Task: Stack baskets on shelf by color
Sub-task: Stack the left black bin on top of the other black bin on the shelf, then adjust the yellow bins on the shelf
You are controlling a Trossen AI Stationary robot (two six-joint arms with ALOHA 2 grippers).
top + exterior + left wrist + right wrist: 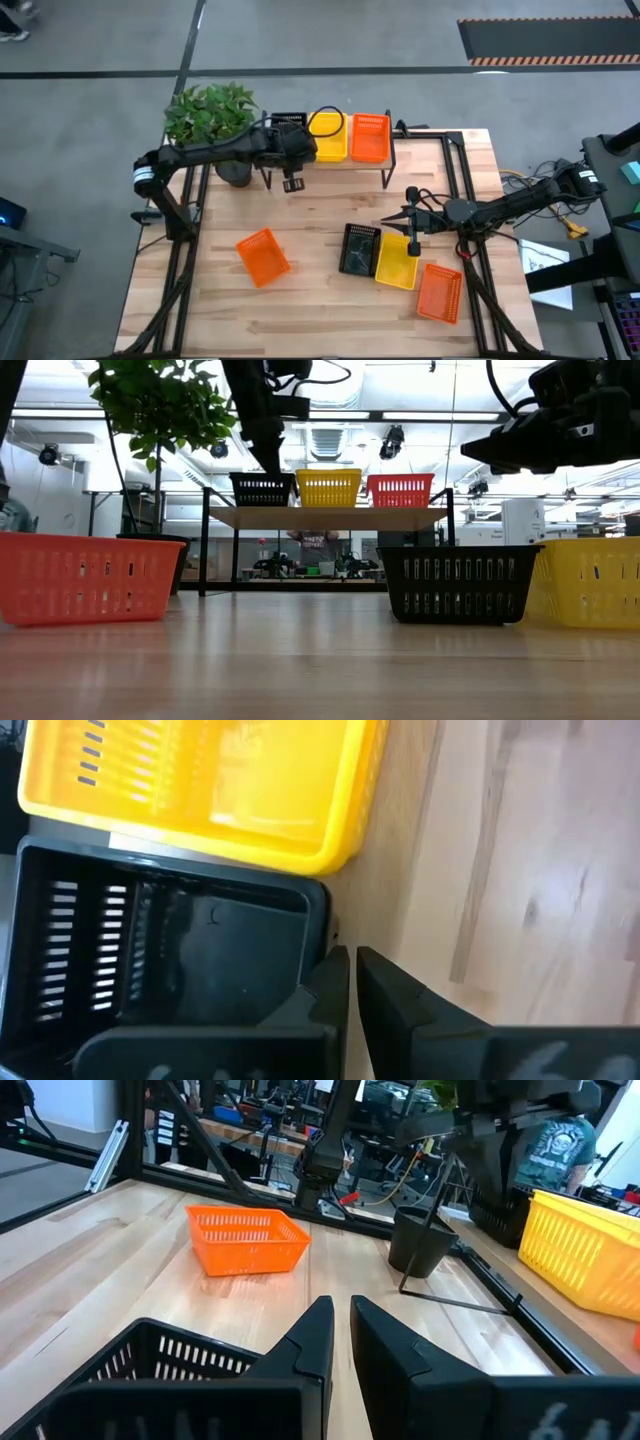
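Three baskets on the shelf [325, 163], four on the table [310, 300]; left gripper [350, 982] and right gripper [342, 1330] both pressed together.

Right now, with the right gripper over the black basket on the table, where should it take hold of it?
Probably the rim of the black basket, from above. It sits upright and open-topped, with a yellow basket against one long side, so the free short end wall near the right gripper is the easiest edge to pinch.
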